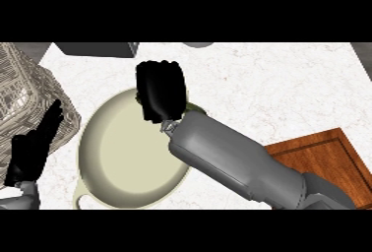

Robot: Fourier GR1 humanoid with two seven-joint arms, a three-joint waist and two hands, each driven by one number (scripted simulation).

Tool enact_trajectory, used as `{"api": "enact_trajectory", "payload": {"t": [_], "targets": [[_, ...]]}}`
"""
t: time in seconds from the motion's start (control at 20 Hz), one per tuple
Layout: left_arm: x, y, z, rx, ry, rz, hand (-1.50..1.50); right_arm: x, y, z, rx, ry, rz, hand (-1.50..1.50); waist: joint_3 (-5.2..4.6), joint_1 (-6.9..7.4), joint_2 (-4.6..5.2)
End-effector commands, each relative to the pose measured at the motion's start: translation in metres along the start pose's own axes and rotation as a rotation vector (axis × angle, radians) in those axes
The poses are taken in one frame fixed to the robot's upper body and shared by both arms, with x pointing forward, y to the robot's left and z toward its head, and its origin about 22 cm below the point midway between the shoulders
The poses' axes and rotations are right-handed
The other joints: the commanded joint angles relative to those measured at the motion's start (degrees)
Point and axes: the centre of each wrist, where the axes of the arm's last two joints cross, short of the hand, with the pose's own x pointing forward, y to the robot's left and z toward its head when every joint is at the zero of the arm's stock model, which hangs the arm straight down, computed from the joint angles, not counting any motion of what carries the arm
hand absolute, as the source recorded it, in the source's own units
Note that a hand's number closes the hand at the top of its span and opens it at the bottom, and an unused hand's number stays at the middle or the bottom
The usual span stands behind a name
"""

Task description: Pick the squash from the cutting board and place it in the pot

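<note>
The right robot hand [161, 93] hangs over the cream pot [109, 184], fingers curled around a mostly hidden squash [193, 108]; the left robot hand [33, 147] rests open.

No readable text, labels, numbers or signs anywhere.

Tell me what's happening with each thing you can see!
Pot: open, nothing visible inside.
Right hand: over the pot's far rim, fingers curled; a bit of green shows under it, probably the squash.
Left hand: open, resting at the left edge, fingers up.
Cutting board: nothing on the part that shows.
Basket: beside the pot.
</note>
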Motion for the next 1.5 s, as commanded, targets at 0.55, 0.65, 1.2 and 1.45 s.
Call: {"api": "enact_trajectory", "payload": {"t": [0.55, 0.65, 1.2, 1.45], "targets": [[-0.001, -0.010, -0.013, -0.006, -0.010, -0.004, 0.00, -0.028, 0.025, -0.016, 0.025, 0.030, -0.306, -1.50, 0.00, 0.54, 0.25], [-0.003, 0.000, 0.000, -0.011, -0.009, 0.004, 0.00, -0.025, 0.017, -0.019, -0.091, -0.002, -0.409, -1.50, 0.06, 0.99, 0.17], [-0.003, -0.009, 0.015, 0.027, 0.017, 0.014, 0.00, -0.027, -0.006, -0.003, -0.123, 0.000, -0.821, -1.50, 0.10, -2.02, -0.56], [-0.018, 0.004, 0.033, 0.041, 0.035, 0.006, 0.00, -0.050, -0.014, 0.024, -0.066, -0.009, -0.901, -1.50, 0.09, -2.96, -0.82]]}}
